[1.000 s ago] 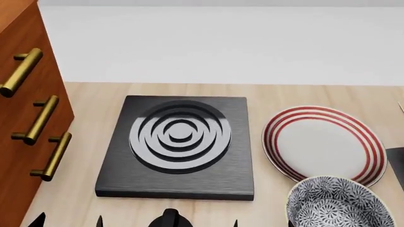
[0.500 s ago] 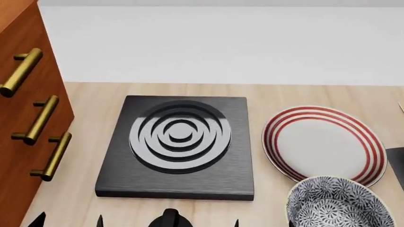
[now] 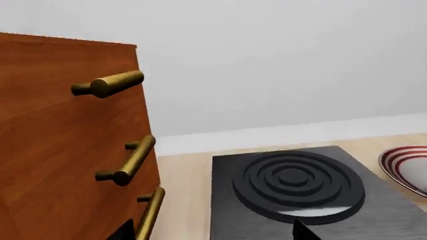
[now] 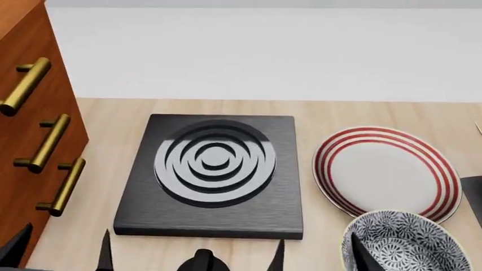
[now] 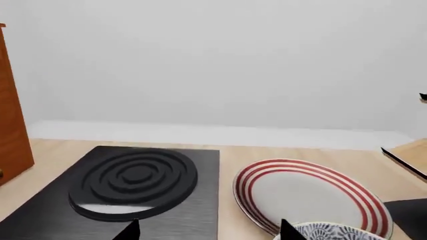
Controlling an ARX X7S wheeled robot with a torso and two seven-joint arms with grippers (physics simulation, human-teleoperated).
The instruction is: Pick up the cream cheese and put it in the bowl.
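Since the earlier head frames, the dark fingertips along the bottom edge have risen further into view — all four spikes stand taller now, and the table's contents have not shifted. The left gripper (image 4: 60, 254) shows two tips, one by the cabinet's lower corner and one just left of the hob's near-left corner, spread well apart, so it stands open. The right gripper (image 4: 316, 255) likewise shows two separated tips, one at the hob's near-right corner and one over the bowl's left rim, so its jaws are parted too; neither holds anything.

Counted: one black hob (image 4: 214, 172) with concentric rings, one plate (image 4: 385, 172) with red rings to its right, one bowl (image 4: 403, 243) with a dark floral pattern just in front of the plate and cut by the frame's edge, and one wooden cabinet (image 4: 22, 164) at left bearing three brass handles (image 4: 45, 144). A dark object (image 4: 474, 192) shows at the right edge, too cropped to identify.

The cream cheese is in none of the views — its place cannot be told.
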